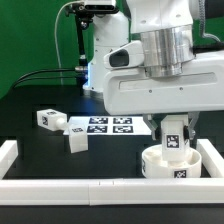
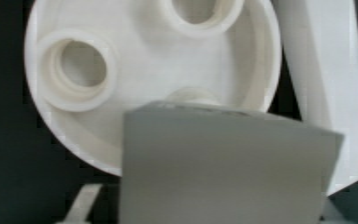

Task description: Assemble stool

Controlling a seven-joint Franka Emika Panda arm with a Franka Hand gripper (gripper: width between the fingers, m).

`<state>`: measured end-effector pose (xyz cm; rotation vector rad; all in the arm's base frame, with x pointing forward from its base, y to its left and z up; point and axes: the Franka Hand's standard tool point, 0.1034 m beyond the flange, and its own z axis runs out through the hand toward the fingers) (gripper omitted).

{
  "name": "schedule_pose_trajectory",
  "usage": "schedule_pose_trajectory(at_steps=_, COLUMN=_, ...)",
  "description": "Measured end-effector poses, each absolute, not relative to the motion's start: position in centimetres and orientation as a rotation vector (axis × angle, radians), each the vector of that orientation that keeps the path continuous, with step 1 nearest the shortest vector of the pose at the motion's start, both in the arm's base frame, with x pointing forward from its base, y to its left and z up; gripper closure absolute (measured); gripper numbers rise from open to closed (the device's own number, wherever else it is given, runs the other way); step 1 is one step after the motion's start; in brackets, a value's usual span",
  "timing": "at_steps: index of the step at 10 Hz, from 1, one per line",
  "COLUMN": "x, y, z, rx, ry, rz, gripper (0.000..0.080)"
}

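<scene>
The white round seat (image 1: 160, 166) lies flat near the exterior view's right, close to the right rail, with a marker tag on its side. My gripper (image 1: 172, 128) stands right over it, shut on a short white leg (image 1: 172, 143) with a tag, held upright with its lower end at the seat's top. In the wrist view the held leg (image 2: 220, 165) fills the foreground as a grey block. Behind it is the seat (image 2: 158, 95), with two round sockets (image 2: 75, 65). My fingers show in part at the bottom of the wrist view. Two loose legs (image 1: 48, 118) (image 1: 77, 141) lie on the dark table at the exterior view's left.
The marker board (image 1: 105, 125) lies flat in the middle of the table behind the seat. Long white rails run along the front (image 1: 70, 190), the left (image 1: 8, 152) and the right (image 1: 212, 155). The arm's body fills the upper right of the exterior view.
</scene>
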<state>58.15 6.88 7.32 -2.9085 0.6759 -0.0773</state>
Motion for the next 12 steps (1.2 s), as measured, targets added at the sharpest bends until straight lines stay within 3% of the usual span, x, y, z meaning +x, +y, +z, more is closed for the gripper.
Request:
schedule_pose_trajectory(at_steps=5, x=58.9, y=9.1, z=7.0, rx=-2.45, ry=1.627, rz=0.024, gripper=0.0459)
schedule_pose_trajectory(at_steps=12, x=58.7, y=10.5, z=6.9, rx=-1.889, ry=2.21, rz=0.146, gripper=0.0459)
